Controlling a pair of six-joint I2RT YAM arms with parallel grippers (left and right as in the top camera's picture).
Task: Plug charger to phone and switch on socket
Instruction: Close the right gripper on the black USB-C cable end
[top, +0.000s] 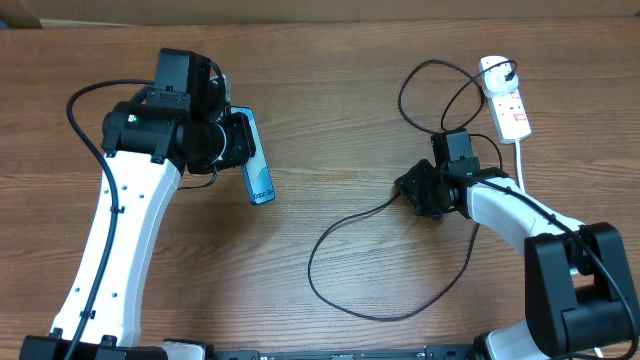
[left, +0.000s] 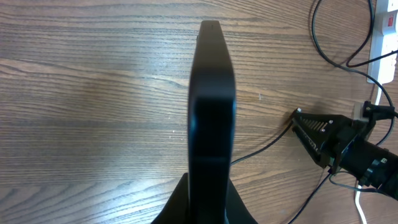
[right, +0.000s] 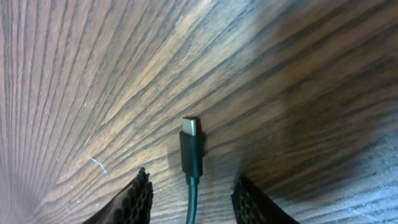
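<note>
Here, a wooden table (top: 340, 90) fills the overhead view. Left of centre, the left gripper (top: 236, 140) is clamped tight on the phone (top: 260, 172), holding it on one long edge. From the left wrist it rises as a dark, narrow slab between the fingers. The white socket (top: 510, 105) lies at the far right, with the black plug (top: 497, 72) seated in its far end. The charger (top: 312, 268) loops across the table's right half. The right gripper (top: 416, 190) sits low, its fingers (right: 134, 200) parted either side of the connector tip (right: 191, 144), which lies on the wood, touching neither.
</note>
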